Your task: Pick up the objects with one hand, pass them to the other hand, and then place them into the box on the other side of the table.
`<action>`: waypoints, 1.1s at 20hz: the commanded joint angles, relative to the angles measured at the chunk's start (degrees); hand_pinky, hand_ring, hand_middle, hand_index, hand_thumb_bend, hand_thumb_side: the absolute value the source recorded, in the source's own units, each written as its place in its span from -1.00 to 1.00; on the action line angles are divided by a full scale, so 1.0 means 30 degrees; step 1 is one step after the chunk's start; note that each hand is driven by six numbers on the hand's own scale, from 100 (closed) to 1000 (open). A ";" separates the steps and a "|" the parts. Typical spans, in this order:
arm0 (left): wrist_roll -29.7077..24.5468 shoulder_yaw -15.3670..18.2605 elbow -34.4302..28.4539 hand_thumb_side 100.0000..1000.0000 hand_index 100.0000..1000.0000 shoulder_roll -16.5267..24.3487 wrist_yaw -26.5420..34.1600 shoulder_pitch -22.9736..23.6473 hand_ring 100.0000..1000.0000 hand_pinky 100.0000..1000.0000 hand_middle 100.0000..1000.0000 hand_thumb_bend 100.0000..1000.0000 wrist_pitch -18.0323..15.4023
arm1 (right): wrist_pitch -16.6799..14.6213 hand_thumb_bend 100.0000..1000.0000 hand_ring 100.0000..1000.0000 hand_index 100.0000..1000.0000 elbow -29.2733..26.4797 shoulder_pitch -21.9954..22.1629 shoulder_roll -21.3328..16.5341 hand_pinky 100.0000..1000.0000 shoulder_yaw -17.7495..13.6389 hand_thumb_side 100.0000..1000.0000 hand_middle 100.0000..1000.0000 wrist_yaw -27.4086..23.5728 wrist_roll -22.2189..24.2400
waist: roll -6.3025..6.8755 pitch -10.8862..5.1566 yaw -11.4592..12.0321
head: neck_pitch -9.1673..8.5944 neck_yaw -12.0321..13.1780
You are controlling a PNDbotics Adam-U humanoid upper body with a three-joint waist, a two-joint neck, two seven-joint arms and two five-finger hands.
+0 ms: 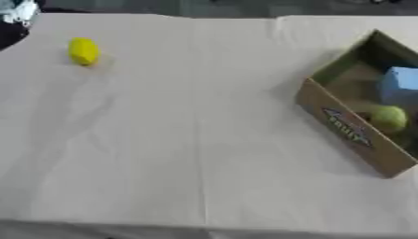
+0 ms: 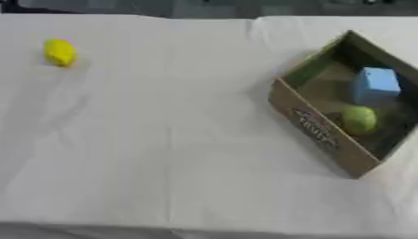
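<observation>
Part of your left hand shows at the left eye view's top left corner. A small yellow lemon-shaped object [image 2: 59, 51] lies far left on the white tablecloth [image 2: 179, 140]. At right, a cardboard box [image 2: 314, 128] holds a light-blue block [image 2: 376, 85] and a green ball [image 2: 358, 119].

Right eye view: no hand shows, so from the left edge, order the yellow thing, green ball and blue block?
1. yellow object, far left of the table.
2. green ball, inside the box, right side.
3. blue block, behind it, nearly tied.
</observation>
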 commanded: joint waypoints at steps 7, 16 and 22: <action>-0.9317 -0.0993 0.3767 -0.16 0.67 0.1895 -0.1041 -0.4425 0.39 0.57 0.28 0.28 -0.0390 | 0.0737 -1.00 0.54 0.62 -0.0495 0.0046 -0.0765 0.93 -0.0688 -0.18 0.70 -0.1228 -0.0263 | 0.0357 -0.0035 -0.0237 | -0.0122 0.0480; -1.5639 -0.1681 0.8437 -0.52 0.67 0.0492 -0.3814 -0.7916 0.52 0.63 0.35 0.35 -0.1651 | 0.0931 -1.00 0.53 0.62 -0.0649 0.0280 -0.0634 0.92 -0.1275 -0.18 0.70 -0.1576 -0.0529 | 0.0312 0.0385 -0.0475 | -0.0782 0.1099; -1.7811 -0.1621 1.1527 -0.60 0.67 -0.0593 -0.6128 -0.9599 0.58 0.65 0.38 0.39 -0.2161 | 0.1094 -1.00 0.52 0.61 -0.0779 0.0333 -0.0487 0.92 -0.1560 -0.18 0.69 -0.1724 -0.0679 | 0.0308 0.0781 -0.0628 | -0.1077 0.1329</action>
